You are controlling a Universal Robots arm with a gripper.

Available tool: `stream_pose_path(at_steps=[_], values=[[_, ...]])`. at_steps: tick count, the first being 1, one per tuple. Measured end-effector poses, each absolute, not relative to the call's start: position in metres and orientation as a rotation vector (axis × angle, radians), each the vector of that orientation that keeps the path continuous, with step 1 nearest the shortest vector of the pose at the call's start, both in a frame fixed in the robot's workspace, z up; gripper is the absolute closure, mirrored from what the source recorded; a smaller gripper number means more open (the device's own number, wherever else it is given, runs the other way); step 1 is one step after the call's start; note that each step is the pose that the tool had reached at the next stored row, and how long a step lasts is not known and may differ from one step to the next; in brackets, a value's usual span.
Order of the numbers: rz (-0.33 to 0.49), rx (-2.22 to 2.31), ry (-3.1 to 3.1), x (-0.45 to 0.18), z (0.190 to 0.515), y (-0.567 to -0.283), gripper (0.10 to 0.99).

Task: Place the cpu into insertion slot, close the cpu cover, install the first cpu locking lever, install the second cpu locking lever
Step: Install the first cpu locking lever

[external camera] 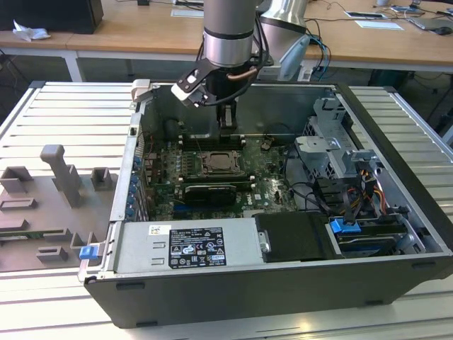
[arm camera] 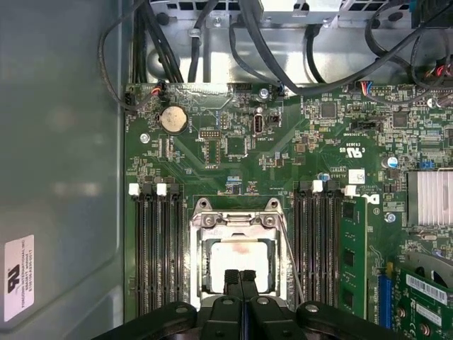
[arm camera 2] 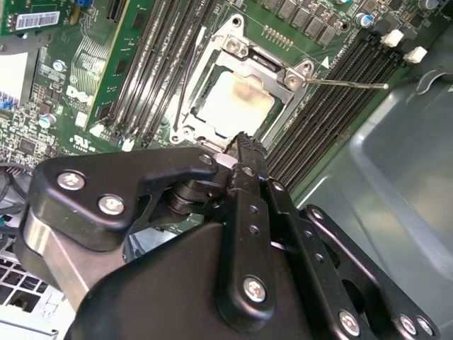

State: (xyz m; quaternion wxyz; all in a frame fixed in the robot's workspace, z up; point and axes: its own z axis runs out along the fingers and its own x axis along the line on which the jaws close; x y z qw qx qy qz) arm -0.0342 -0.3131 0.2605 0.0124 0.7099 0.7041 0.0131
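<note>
Your cpu (arm camera: pixel 237 258) already sits in the insertion slot (external camera: pixel 204 168), mid-frame in the exterior view, and the cpu cover (arm camera: pixel 212 221) looks closed. The gripper (arm camera: pixel 241 278) hovers over it, fingers together, empty. One locking lever (arm camera 2: pixel 347 84) looks unlatched.

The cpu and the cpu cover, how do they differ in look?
The cpu is a solid pale beige square; the cpu cover is a silver-grey metal frame with an open middle. The cpu sits inside; the cpu cover rims it. Both are square and lie flat.
</note>
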Motion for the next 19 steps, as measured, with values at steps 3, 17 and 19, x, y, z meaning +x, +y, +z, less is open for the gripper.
stream_pose_path(at_steps=[3,17,19], values=[[0.041,2.212,2.195,-0.0341,0.2615,-0.3131,0.980],[0.039,2.212,2.194,-0.0342,0.2649,-0.3131,0.980],[0.038,2.211,2.193,-0.0342,0.2665,-0.3131,0.980]])
